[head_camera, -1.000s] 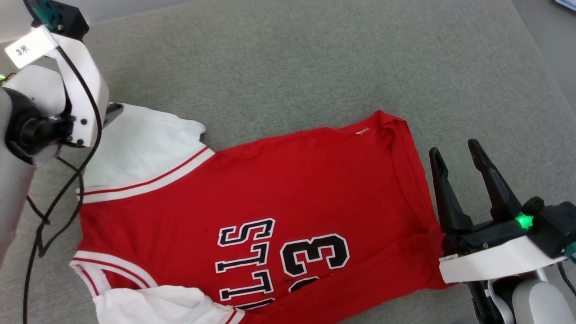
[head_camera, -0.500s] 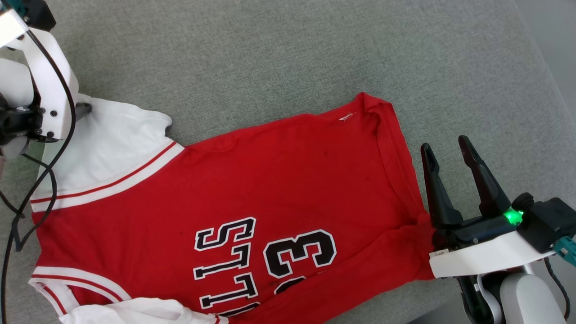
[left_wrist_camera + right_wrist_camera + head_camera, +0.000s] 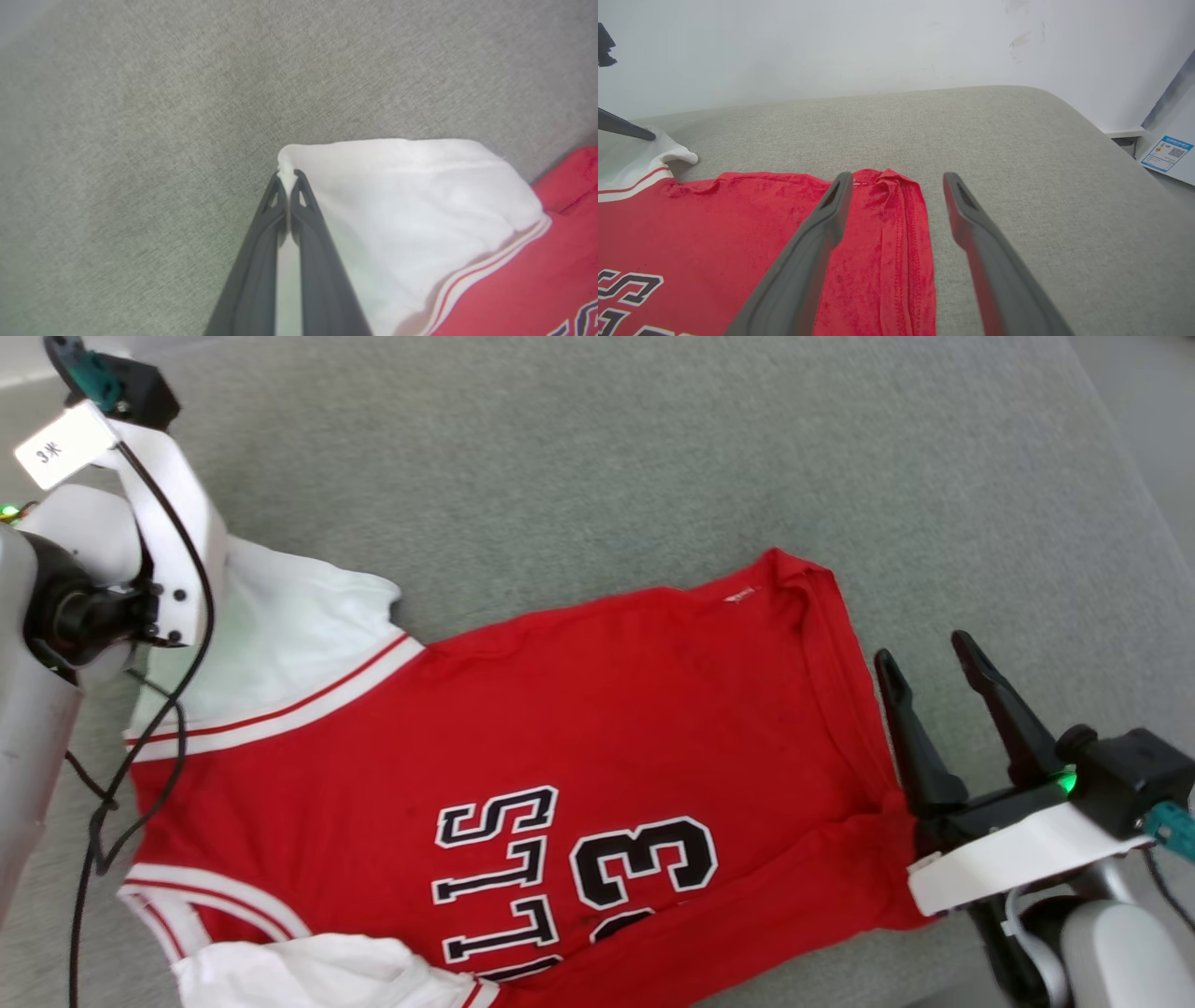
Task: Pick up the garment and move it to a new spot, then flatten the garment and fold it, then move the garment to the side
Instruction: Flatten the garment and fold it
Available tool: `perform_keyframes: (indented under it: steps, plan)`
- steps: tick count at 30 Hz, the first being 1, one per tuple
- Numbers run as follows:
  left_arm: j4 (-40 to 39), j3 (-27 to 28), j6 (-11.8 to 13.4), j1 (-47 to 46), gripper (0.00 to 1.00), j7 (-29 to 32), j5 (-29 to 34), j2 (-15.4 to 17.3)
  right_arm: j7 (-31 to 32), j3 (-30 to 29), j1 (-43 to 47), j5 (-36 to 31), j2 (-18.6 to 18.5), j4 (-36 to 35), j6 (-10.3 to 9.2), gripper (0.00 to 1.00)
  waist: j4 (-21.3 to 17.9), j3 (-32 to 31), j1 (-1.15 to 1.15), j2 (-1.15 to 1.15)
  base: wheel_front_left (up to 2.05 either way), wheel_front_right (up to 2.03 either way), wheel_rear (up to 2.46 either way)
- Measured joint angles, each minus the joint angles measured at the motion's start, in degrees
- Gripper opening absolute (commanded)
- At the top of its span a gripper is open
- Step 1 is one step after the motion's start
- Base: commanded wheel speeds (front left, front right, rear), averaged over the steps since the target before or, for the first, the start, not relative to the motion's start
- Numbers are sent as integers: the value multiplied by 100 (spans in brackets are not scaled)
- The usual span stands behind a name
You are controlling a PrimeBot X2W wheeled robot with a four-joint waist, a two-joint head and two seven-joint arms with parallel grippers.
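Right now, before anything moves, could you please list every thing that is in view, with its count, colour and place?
shirt: one, red with white sleeves and black letters and number, lying spread on the grey surface
surface: one, grey fabric, under the shirt
wall: one, white, behind the surface in the right wrist view
label: one, blue and white, on a pale panel at the right edge of the right wrist view
tag: one, white, on the left arm, upper left of the head view
left gripper: one, dark fingers, shut on the corner of a white sleeve
right gripper: one, dark fingers, open, beside the shirt's hem
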Motion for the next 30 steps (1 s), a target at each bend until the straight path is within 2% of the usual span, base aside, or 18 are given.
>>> perform_keyframes:
  steps: [3, 8, 11, 17, 23, 30]
  plan:
    - [-210, -63, -31, 8, 0, -301, 3, -12, 537, -48, -4, 0, -285, -81, 0, 100, 155, -137, 0, 0, 0, 0, 0]
    - [-746, -203, -64, 156, 0, -756, -22, -90, 1926, -5, -225, 104, -890, -254, 0, 100, 485, -324, 0, 0, 0, 0, 0]
    - [-1133, -289, -73, 285, 0, -870, -53, -176, 2824, 31, -465, 283, -1215, -324, 0, 100, 717, -404, 0, 0, 0, 0, 0]
    - [-1936, -397, -69, 504, 0, -984, 0, -133, 4473, -10, -1156, 659, -1666, -135, 0, 100, 1188, -453, 0, 0, 0, 0, 0]
    - [-2674, -461, 7, 745, 0, -1091, 46, -125, 5399, -168, -1810, 727, -1774, 327, 0, 100, 1590, -313, 0, 0, 0, 0, 0]
    - [-3222, -475, 70, 883, 0, -1194, 58, -112, 5877, -60, -2093, 643, -1938, 831, 0, 100, 1874, -112, 0, 0, 0, 0, 0]
